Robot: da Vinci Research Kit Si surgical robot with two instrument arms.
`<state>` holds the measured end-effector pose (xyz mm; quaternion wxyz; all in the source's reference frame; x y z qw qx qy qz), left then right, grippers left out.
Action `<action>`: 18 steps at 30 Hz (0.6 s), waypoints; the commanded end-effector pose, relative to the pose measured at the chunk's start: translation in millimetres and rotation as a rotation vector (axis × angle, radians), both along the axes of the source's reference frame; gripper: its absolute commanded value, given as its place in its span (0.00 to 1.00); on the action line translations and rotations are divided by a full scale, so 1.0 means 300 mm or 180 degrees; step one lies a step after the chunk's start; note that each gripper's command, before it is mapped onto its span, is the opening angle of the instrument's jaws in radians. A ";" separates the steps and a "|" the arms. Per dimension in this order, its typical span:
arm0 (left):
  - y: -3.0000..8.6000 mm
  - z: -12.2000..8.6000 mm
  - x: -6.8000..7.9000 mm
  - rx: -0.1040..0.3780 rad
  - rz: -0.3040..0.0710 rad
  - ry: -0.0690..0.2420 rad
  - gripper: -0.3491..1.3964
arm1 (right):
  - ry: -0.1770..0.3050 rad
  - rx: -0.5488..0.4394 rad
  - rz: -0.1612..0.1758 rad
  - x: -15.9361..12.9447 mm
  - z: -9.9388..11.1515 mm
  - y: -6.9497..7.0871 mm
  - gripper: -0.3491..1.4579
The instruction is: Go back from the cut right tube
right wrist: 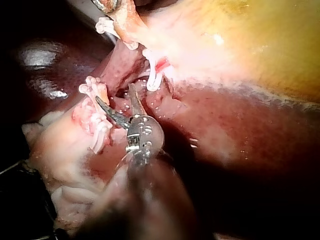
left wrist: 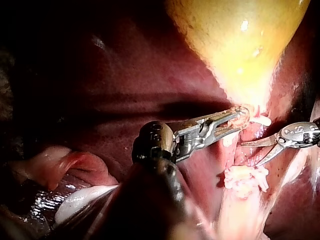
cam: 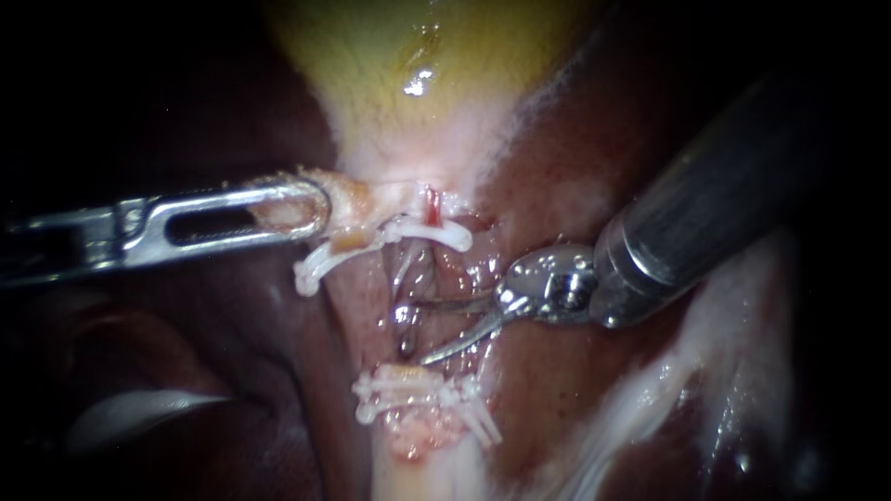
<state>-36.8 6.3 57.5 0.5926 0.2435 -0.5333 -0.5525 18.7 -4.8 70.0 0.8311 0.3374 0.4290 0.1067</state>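
Note:
My left instrument (cam: 311, 211) comes in from the left, its slotted jaws shut on pale tissue at the neck of the yellow gallbladder (cam: 418, 56). White clips (cam: 429, 232) sit on the upper tube stumps, and more white clips (cam: 418, 394) sit on the lower stump. Between the two clip groups the tube is cut through and a gap shows. My right instrument (cam: 418, 331) has thin curved blades that stand open in this gap, touching nothing firmly. In the right wrist view the open blades (right wrist: 116, 96) lie between the clip groups. In the left wrist view the left instrument's jaws (left wrist: 235, 120) hold the neck tissue.
Dark red liver (cam: 557, 167) surrounds the site on both sides. Pale fatty tissue (cam: 650, 390) runs below the right instrument's shaft. A whitish fold (cam: 139, 413) lies under the left instrument.

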 end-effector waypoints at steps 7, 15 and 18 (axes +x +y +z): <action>0.0000 0.0001 0.0001 0.0000 0.0001 -0.0001 0.00 | 0.0026 -0.0239 0.0020 -0.0002 -0.0009 -0.0013 0.99; 0.0001 0.0002 0.0003 0.0000 0.0002 -0.0002 0.00 | -0.0080 -0.0910 0.0143 -0.0045 -0.0045 -0.0027 0.99; 0.0000 0.0002 0.0005 0.0000 -0.0005 0.0004 0.00 | -0.0131 -0.1095 0.0156 -0.0085 -0.0065 -0.0014 0.99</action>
